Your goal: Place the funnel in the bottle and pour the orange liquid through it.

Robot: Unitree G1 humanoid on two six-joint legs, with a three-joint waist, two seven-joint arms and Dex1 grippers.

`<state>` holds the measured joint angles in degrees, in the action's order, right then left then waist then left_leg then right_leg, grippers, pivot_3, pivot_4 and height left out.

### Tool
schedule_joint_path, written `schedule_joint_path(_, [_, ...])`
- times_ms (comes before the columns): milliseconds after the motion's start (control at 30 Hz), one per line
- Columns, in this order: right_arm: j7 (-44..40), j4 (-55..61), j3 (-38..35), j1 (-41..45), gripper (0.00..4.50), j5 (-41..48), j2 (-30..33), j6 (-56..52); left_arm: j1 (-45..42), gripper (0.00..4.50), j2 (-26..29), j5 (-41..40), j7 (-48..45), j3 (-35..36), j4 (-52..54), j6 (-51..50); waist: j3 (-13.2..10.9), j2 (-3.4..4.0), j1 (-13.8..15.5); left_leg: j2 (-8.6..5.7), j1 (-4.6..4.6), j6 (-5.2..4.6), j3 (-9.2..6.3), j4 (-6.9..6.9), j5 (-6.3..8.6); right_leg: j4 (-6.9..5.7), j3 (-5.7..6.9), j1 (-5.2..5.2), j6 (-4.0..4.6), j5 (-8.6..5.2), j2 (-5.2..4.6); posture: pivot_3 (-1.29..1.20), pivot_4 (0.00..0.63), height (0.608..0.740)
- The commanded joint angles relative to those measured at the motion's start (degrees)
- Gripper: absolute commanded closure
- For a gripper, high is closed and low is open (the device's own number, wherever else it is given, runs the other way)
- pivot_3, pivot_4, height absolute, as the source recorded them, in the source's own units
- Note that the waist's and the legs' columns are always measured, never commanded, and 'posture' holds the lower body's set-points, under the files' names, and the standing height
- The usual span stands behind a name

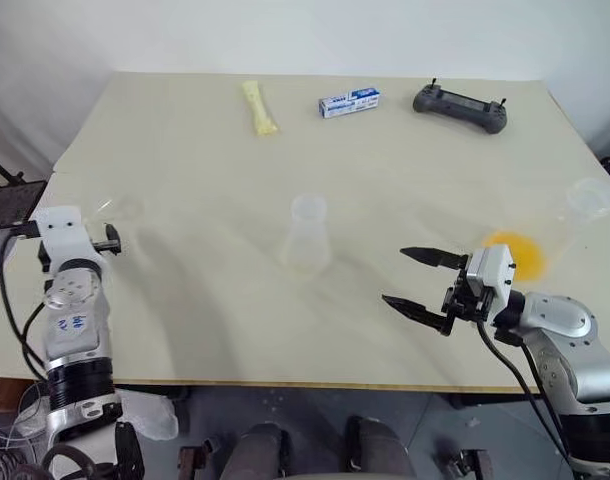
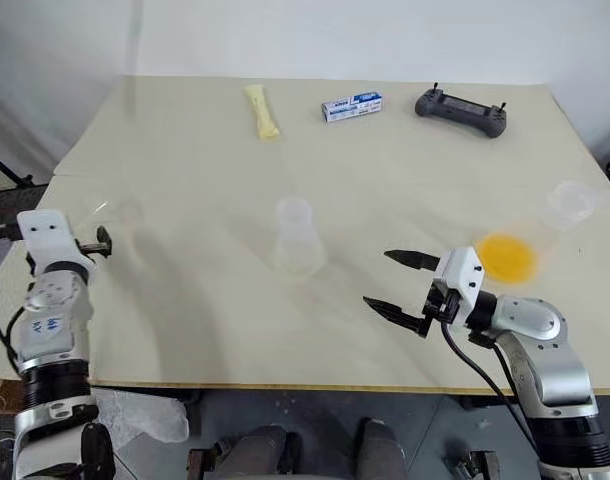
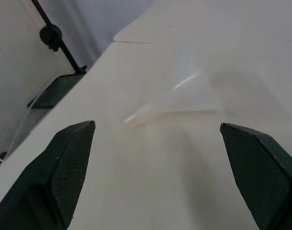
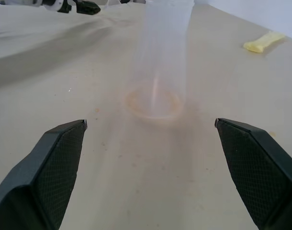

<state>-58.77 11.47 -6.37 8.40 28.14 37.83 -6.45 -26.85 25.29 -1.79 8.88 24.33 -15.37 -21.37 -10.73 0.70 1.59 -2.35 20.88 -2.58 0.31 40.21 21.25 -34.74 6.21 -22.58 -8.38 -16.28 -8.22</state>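
Left gripper (image 1: pixel 113 238), right gripper (image 1: pixel 417 280) — jaws wide apart.

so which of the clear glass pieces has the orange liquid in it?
The wide-mouthed beaker by the table's right edge, beside the right gripper; orange liquid pools in it. The bottle mid-table and the funnel at left look empty.

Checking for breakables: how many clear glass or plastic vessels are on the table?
3: the funnel near the left gripper, the bottle mid-table, and a beaker with orange liquid at right. Clear pieces are faint, so another could escape notice.
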Motion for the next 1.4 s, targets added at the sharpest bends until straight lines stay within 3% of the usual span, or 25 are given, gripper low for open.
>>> schedule_joint_path(33, [0.4, 2.2, -1.7, -0.4, 0.0, 0.4, 0.7, 0.4, -2.3, 0.05, -0.2, 0.6, 0.8, -1.2, -1.4, 2.7, 0.0, -0.01, -0.1, 0.0, -0.01, 0.0, 0.01, 0.0, 0.0, 0.0, 0.0, 0.0, 0.0, 0.0, 0.0, 0.0, 0.15, 0.74])
schedule_joint_path(967, [0.3, 1.2, -2.0, -0.9, 0.0, -1.0, 0.4, 1.5, -19.1, 0.05, 1.7, -0.4, 11.8, -1.9, -30.3, 17.4, 0.0, -0.14, -0.1, 0.0, 0.01, 0.0, 0.04, 0.02, 0.0, -0.02, 0.08, -0.01, -0.02, 0.01, 0.0, 0.0, 0.15, 0.74])
schedule_joint_path(1100, [0.5, 1.3, -2.2, -1.2, 0.0, -1.3, 0.5, 1.5, -18.2, 0.94, 2.1, -0.5, 13.3, -1.5, -29.3, 17.4, 0.0, -0.16, -0.1, 0.0, 0.02, 0.0, 0.04, 0.03, 0.0, -0.02, 0.09, -0.01, -0.02, 0.01, 0.0, 0.0, 0.15, 0.74])
schedule_joint_path(1400, [0.6, 0.8, -2.3, -1.2, 0.0, -1.7, 0.4, 2.1, -13.6, 3.91, 1.5, -2.4, 12.8, -0.2, -21.7, 12.6, 0.0, -0.16, -0.1, 0.0, 0.02, 0.0, 0.01, 0.04, 0.0, -0.04, 0.09, -0.02, -0.02, 0.01, -0.01, 0.0, 0.15, 0.74])
